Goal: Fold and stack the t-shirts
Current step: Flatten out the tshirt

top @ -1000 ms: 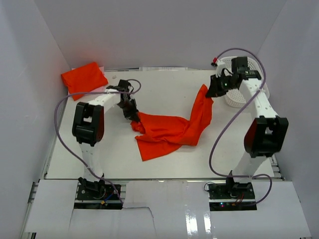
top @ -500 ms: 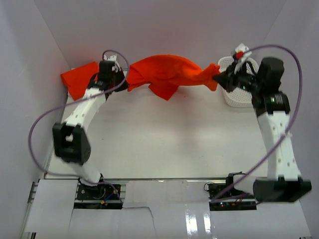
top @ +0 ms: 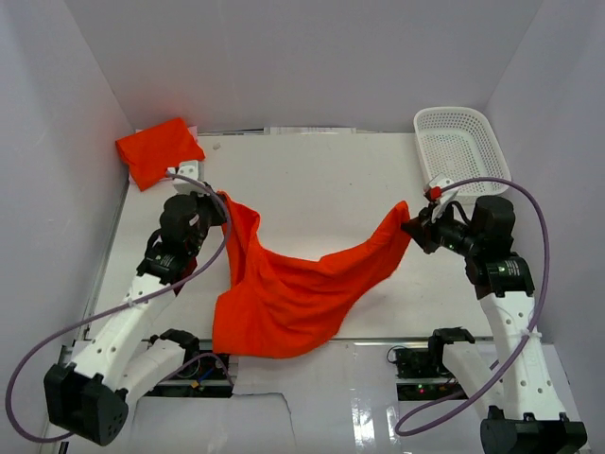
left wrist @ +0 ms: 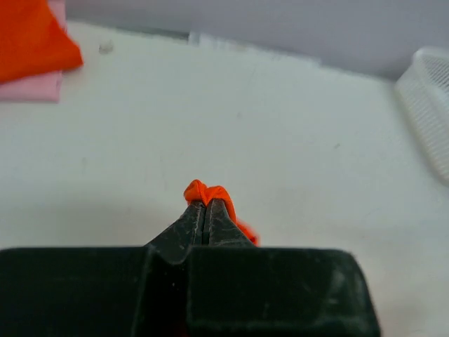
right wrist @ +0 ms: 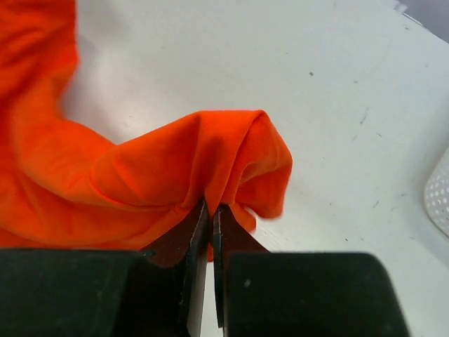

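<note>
1. Top external view:
   - The left gripper (top: 219, 200), at 9 o'clock on the table (top: 321, 180), has its jaws clamped on one corner of the unfolded t-shirt (top: 284, 303).
   - The right gripper (top: 412, 227), at 3 o'clock, is clamped on the opposite corner.
   - The garment hangs between the two grippers. Its middle sags toward 6 o'clock and its lower hem lies over the near table edge.
   - The folded t-shirt (top: 159, 149) lies at 10 o'clock in the far left corner, well apart from the hanging one.
   - A white mesh basket (top: 458, 142) stands at 1 o'clock.

2. Left wrist view:
   - The jaws are pressed together, with a small orange tuft of the unfolded t-shirt (left wrist: 207, 191) pinched at the tips.
   - The folded t-shirt (left wrist: 28, 35) shows at 10 o'clock.
   - The mesh basket (left wrist: 428, 105) wall shows at 2 o'clock.

3. Right wrist view:
   - The jaws are shut, gripping a bunched fold of the unfolded t-shirt (right wrist: 140, 168).
   - The cloth trails off toward 9 o'clock.
   - The mesh basket (right wrist: 438, 196) rim is just visible at 3 o'clock.
</note>
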Robot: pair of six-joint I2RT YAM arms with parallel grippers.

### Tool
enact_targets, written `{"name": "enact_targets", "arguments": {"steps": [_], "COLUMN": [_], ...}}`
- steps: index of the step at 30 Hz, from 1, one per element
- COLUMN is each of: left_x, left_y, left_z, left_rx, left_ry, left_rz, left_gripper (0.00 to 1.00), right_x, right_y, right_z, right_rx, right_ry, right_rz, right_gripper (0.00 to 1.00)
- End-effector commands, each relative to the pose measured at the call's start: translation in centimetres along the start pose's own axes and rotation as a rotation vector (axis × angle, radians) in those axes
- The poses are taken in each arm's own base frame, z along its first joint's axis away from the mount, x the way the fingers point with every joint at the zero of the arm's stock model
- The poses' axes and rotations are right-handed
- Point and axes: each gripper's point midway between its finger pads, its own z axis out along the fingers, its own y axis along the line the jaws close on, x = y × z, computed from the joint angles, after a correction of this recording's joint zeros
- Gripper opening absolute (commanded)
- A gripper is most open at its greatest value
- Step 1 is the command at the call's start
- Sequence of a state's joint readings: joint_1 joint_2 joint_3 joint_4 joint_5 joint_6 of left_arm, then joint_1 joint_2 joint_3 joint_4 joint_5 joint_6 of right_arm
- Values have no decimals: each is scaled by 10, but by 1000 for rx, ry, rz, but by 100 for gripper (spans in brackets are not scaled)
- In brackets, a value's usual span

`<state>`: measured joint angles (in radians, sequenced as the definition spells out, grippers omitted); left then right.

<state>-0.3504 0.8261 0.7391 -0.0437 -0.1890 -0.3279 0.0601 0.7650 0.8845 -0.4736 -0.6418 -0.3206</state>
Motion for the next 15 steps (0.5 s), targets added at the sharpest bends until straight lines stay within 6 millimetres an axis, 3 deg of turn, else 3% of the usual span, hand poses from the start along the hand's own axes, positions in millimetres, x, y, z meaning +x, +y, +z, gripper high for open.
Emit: {"name": "enact_targets", "arguments": {"steps": [1, 4, 5, 8, 15], "left_x": [3, -10, -14, -16, -3], "left_y": [18, 13, 14, 29, 60], "left_z": [8, 5, 3, 2, 5], "left_rx": [-104, -78, -84, -167, -307], "left_ry": [69, 26, 14, 24, 109], "left_rz": [98, 115, 118, 149, 171], "left_gripper": [0, 0, 0, 0, 0], "right_x": [-34, -49, -62, -85, -95], "right_y": [-15, -30, -39, -60, -97], "right_z": [-24, -30, -34, -48, -73], "right_rx": [156, 224, 269, 394, 643], "right_ry": [-79, -72, -82, -103, -112], "right_rz": [-87, -95, -100, -112, -78], "right_gripper": [8, 8, 8, 8, 8]}}
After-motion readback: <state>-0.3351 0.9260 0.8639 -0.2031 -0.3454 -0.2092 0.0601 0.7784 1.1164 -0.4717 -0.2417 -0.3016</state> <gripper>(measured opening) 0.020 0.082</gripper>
